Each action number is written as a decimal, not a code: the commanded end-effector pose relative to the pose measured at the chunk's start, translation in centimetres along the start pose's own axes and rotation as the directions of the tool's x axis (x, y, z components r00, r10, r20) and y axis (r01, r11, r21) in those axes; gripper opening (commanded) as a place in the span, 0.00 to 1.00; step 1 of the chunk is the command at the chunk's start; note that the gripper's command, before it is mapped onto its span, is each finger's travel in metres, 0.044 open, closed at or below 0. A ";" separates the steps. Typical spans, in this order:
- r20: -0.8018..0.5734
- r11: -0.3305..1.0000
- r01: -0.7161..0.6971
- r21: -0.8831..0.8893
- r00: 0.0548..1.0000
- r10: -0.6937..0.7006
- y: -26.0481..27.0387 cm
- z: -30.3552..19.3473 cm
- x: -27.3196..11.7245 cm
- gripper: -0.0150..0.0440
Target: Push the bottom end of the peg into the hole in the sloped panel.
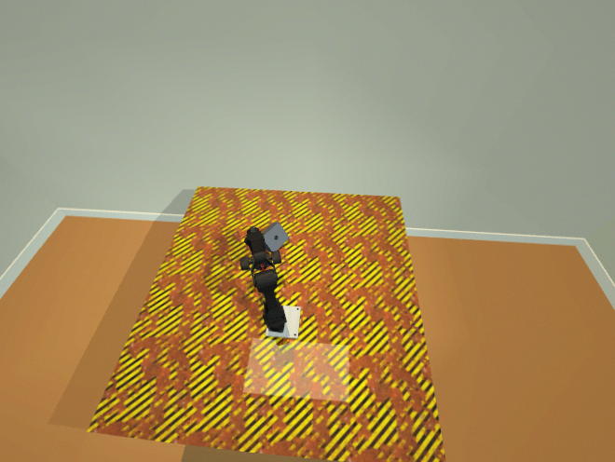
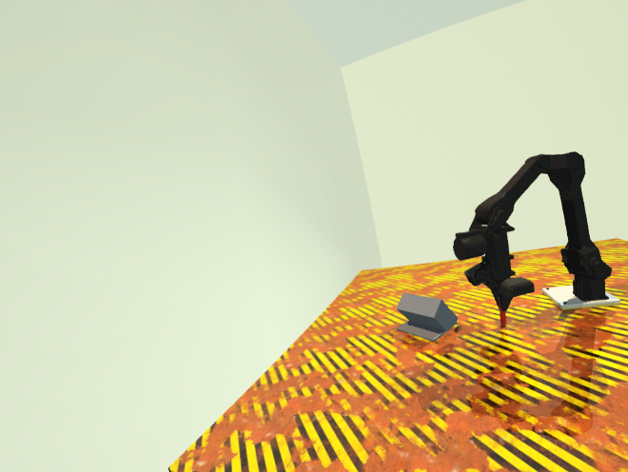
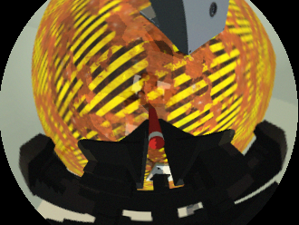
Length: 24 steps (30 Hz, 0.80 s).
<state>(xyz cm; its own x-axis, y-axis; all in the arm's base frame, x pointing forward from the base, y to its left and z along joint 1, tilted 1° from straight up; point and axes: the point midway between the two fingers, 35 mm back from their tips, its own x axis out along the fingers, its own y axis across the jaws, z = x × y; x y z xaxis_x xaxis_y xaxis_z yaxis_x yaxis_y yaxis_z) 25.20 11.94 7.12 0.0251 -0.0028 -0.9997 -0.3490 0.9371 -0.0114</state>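
Hand (image 1: 263, 266) (image 2: 502, 307) (image 3: 153, 121) closed on the red peg (image 1: 263, 266) (image 2: 502, 318) (image 3: 154, 124) — I have it upright at the desk (image 1: 348, 298) (image 2: 324, 375) (image 3: 115, 68), near the grey sloped panel (image 1: 276, 236) (image 2: 425, 310) (image 3: 204, 23), its hole (image 1: 276, 237) (image 3: 213, 9) unfilled — peg and panel stand apart.

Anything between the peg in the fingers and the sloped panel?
Only striped table surface shows between the red peg and the grey panel, in the exterior and wrist views.
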 end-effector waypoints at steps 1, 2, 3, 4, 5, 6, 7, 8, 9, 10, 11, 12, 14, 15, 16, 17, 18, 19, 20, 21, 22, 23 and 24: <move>0.005 1.000 0.003 0.001 1.000 -0.003 0.0 0.2 -1.0 0.25; 0.005 1.000 0.002 0.001 1.000 -0.002 0.0 0.2 -1.4 0.25; 0.005 1.000 0.002 0.001 1.000 -0.002 0.0 0.3 -1.8 0.25; 0.005 1.000 0.002 0.001 1.000 -0.002 0.0 0.3 -2.1 0.25; 0.005 1.000 0.002 0.001 1.000 -0.002 0.0 0.3 -2.5 0.25; 0.006 1.000 0.001 0.001 1.000 -0.001 0.0 0.3 -2.9 0.25; 0.006 1.000 0.001 0.002 1.000 -0.001 0.0 0.3 -3.2 0.25; 0.006 1.000 0.001 0.002 1.000 -0.001 0.0 0.3 -3.6 0.25; 0.006 1.000 0.001 0.002 1.000 -0.001 0.0 0.4 -3.9 0.25; 0.006 1.000 0.001 0.002 1.000 -0.001 0.0 0.4 -4.3 0.25; 0.006 1.000 0.000 0.002 1.000 0.000 0.0 0.4 -4.6 0.25; 0.006 1.000 0.000 0.002 1.000 0.000 0.0 0.4 -5.0 0.25; 0.006 1.000 0.000 0.002 1.000 0.000 0.0 0.4 -5.7 0.25; 0.006 1.000 -0.001 0.003 1.000 0.001 0.0 0.4 -6.0 0.25; 0.006 1.000 -0.001 0.003 1.000 0.001 0.0 0.4 -6.3 0.25; 0.006 1.000 -0.001 0.003 1.000 0.001 0.0 0.4 -6.6 0.25; 0.006 1.000 -0.001 0.003 1.000 0.001 0.0 0.4 -6.9 0.25; 0.006 1.000 -0.001 0.003 1.000 0.001 0.0 0.4 -7.2 0.25; 0.006 1.000 -0.001 0.003 1.000 0.001 0.0 0.4 -7.4 0.25; 0.006 1.000 -0.002 0.003 1.000 0.002 0.0 0.4 -7.6 0.25; 0.006 1.000 -0.002 0.003 1.000 0.002 0.0 0.4 -7.6 0.25; 0.007 1.000 -0.002 0.003 1.000 0.002 0.0 0.4 -7.6 0.25; 0.007 1.000 -0.004 0.004 1.000 0.004 -0.1 0.4 -7.6 0.25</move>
<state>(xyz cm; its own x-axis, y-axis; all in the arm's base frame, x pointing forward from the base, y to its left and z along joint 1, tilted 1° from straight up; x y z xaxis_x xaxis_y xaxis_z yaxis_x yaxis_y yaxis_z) 25.46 12.09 14.23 0.0312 0.0001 -0.9995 -0.3499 0.9367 -0.0108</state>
